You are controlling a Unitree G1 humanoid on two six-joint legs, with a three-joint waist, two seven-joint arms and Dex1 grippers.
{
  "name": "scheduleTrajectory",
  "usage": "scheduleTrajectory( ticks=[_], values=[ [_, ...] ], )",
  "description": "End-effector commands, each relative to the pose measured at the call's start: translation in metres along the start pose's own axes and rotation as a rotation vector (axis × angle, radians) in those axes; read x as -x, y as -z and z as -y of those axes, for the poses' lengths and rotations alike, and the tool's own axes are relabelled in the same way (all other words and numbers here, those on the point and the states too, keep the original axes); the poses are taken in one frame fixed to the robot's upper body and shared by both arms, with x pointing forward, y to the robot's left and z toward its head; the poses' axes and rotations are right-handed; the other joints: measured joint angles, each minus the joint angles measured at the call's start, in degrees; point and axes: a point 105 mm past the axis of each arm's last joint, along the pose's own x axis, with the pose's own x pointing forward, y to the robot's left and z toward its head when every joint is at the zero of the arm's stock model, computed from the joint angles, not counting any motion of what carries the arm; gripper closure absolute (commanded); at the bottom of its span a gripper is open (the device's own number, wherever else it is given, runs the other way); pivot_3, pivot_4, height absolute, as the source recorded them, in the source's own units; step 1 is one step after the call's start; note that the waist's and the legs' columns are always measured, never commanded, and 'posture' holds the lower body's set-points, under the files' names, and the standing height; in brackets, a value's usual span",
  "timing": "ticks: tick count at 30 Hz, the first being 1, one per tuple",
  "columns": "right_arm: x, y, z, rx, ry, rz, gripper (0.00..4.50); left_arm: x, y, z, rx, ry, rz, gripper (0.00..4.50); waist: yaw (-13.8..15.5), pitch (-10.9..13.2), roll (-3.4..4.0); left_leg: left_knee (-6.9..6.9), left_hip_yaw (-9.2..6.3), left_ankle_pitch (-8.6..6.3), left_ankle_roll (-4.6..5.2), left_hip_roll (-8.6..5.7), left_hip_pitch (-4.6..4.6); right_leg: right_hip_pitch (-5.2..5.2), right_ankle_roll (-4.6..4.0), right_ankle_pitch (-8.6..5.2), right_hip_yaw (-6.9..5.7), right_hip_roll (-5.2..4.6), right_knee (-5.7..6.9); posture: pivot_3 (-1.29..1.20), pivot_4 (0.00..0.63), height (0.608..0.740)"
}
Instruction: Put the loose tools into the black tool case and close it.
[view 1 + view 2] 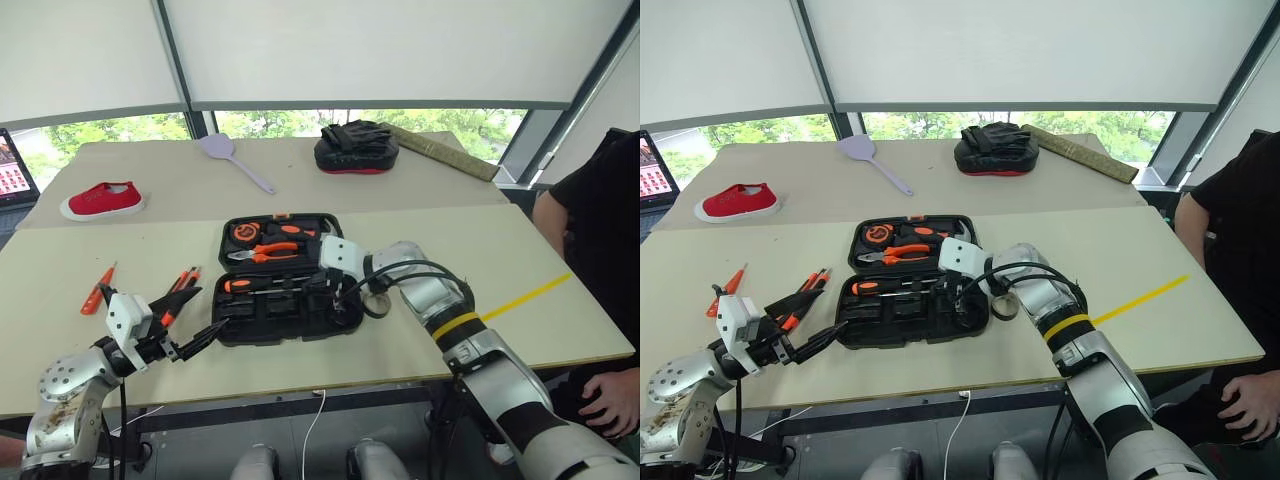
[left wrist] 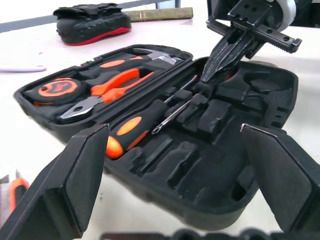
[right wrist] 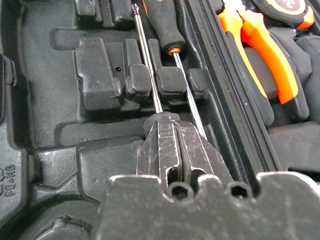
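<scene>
The black tool case [image 1: 280,325] lies open at the middle of the near table, with pliers, a tape measure and an orange-and-black screwdriver [image 2: 131,131] in its slots. My right gripper [image 3: 162,120] is shut and points down into the near half; its tips meet the end of a slim metal shaft [image 3: 146,60], and I cannot tell whether they pinch it. My left gripper [image 1: 212,310] is open and empty at the case's near left corner. Two loose screwdrivers [image 1: 180,288] lie just left of it, another orange tool [image 1: 97,290] farther left. A small dark tape ring [image 1: 378,302] lies by the case's right side.
On the far table are a red shoe [image 1: 100,198], a lilac spatula [image 1: 235,158], a black-and-red mitt [image 1: 355,150] and a long olive roll [image 1: 440,150]. A person in black [image 1: 600,220] sits at the right edge. A yellow tape line [image 1: 525,295] crosses the near table.
</scene>
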Motion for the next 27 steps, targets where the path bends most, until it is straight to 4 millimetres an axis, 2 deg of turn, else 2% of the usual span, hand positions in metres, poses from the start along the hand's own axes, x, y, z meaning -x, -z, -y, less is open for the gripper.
scheduleTrajectory(
  ticks=[1, 2, 5, 10, 11, 16, 19, 22, 25, 27],
  values=[
    [0.021, -0.005, 0.007, -0.009, 0.062, 0.110, 4.44, 0.009, -0.007, -0.005, -0.034, -0.029, 0.015, 0.00, 0.31, 0.01, 0.00, -0.04, 0.00, 0.02, 0.01, 0.05, -0.01, -0.02, -0.05, -0.02, 0.01, 0.06, 0.00, 0.00, 0.150, 0.740],
    [0.030, -0.010, 0.010, -0.012, 0.089, 0.163, 4.44, 0.012, -0.006, -0.007, -0.030, -0.042, 0.014, 0.00, 0.46, 0.01, 0.00, -0.07, 0.00, 0.04, 0.01, 0.07, -0.03, -0.05, -0.10, -0.04, 0.03, 0.10, 0.00, 0.00, 0.150, 0.740],
    [0.057, -0.018, 0.005, -0.018, 0.099, 0.269, 3.73, 0.026, -0.007, -0.014, -0.010, -0.099, 0.014, 0.00, 1.10, 0.04, 0.00, -0.11, 0.00, 0.08, 0.00, 0.08, -0.22, -0.15, -0.38, 0.06, 0.11, 0.15, -0.07, 0.00, 0.150, 0.740],
    [0.102, -0.024, -0.015, 0.010, 0.149, 0.463, 2.02, 0.068, -0.003, -0.031, -0.028, -0.261, -0.043, 0.00, 1.62, 0.04, 0.00, -0.11, 0.02, -0.15, -0.32, 0.08, -0.43, -0.21, -0.22, -0.04, 0.15, 0.15, -0.34, 0.00, 0.150, 0.740],
    [0.110, -0.023, -0.020, 0.000, 0.160, 0.490, 1.75, 0.079, -0.002, -0.034, -0.030, -0.297, -0.059, 0.00, 1.62, 0.04, -0.01, -0.13, 0.02, -0.18, -0.36, 0.08, -0.42, -0.20, -0.19, -0.06, 0.16, 0.15, -0.36, 0.00, 0.150, 0.740],
    [0.145, -0.005, -0.060, -0.014, 0.157, 0.559, 0.04, 0.165, 0.009, -0.056, 0.010, -0.620, -0.189, 0.00, 1.96, 0.08, -0.13, -0.13, 0.05, -0.23, -0.41, 0.08, -0.34, -0.16, -0.05, -0.25, 0.18, 0.15, -0.38, 0.00, 0.150, 0.740],
    [0.156, 0.002, -0.067, -0.064, 0.196, 0.589, 0.04, 0.196, 0.016, -0.057, 0.049, -0.744, -0.242, 0.00, 1.99, 0.10, -0.14, -0.13, 0.09, -0.27, -0.47, 0.09, -0.15, -0.06, 0.16, -0.50, 0.26, 0.12, -0.39, 0.00, 0.150, 0.740],
    [0.164, 0.013, -0.072, -0.108, 0.248, 0.591, 0.04, 0.222, 0.021, -0.055, 0.094, -0.862, -0.278, 0.00, 2.05, 0.10, -0.19, -0.13, 0.10, -0.56, -0.96, 0.10, -0.05, -0.07, -0.23, -0.64, 0.25, 0.04, -0.34, 0.00, 0.150, 0.740],
    [0.167, 0.015, -0.076, -0.118, 0.271, 0.590, 0.04, 0.223, 0.018, -0.058, 0.132, -0.898, -0.256, 0.00, 2.26, 0.05, -0.35, -0.13, 0.10, -0.63, -1.06, 0.09, 0.11, -0.10, -0.25, -0.62, 0.01, -0.18, -0.36, 0.00, 0.150, 0.740],
    [0.166, 0.004, -0.076, -0.096, 0.278, 0.619, 0.04, 0.209, 0.012, -0.068, 0.180, -0.881, -0.234, 0.00, 2.47, 0.06, -0.34, -0.16, 0.10, -0.65, -1.10, 0.05, 0.13, -0.12, -0.26, -0.63, -0.29, -0.56, -0.36, 0.00, 0.150, 0.740]
  ],
)
